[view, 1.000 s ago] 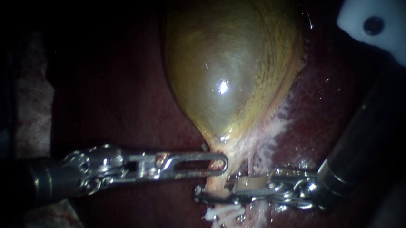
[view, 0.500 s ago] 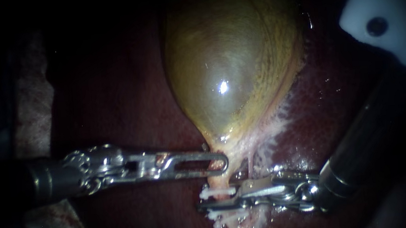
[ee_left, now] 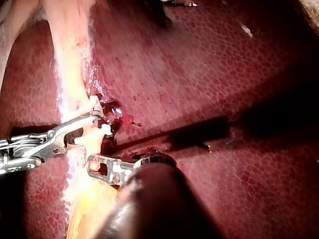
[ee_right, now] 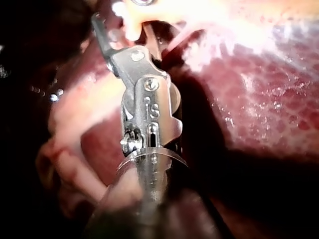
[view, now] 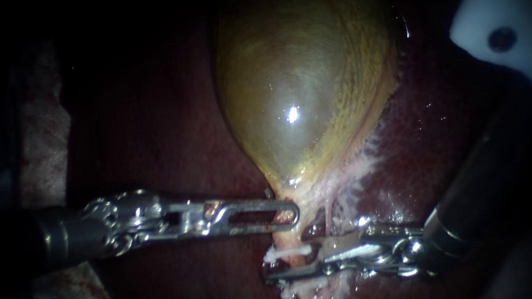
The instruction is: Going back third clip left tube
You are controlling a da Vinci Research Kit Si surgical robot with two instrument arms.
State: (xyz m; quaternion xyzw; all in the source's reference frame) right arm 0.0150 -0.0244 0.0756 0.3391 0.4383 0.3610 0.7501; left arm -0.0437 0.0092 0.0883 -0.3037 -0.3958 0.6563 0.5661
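Right instrument has drawn back, open about the clip; left instrument grips the tube.

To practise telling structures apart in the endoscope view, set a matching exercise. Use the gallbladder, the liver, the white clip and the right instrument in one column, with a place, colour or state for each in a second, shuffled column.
Things
1. gallbladder
2. liver
3. clip
4. right instrument

Descriptions
A. jaws open, astride the tube
B. dark red, lying under everything else
C. white, set across the tube
D. yellow-green and bulging, narrowing toward the tube

Pairs: 1-D, 2-B, 3-C, 4-A
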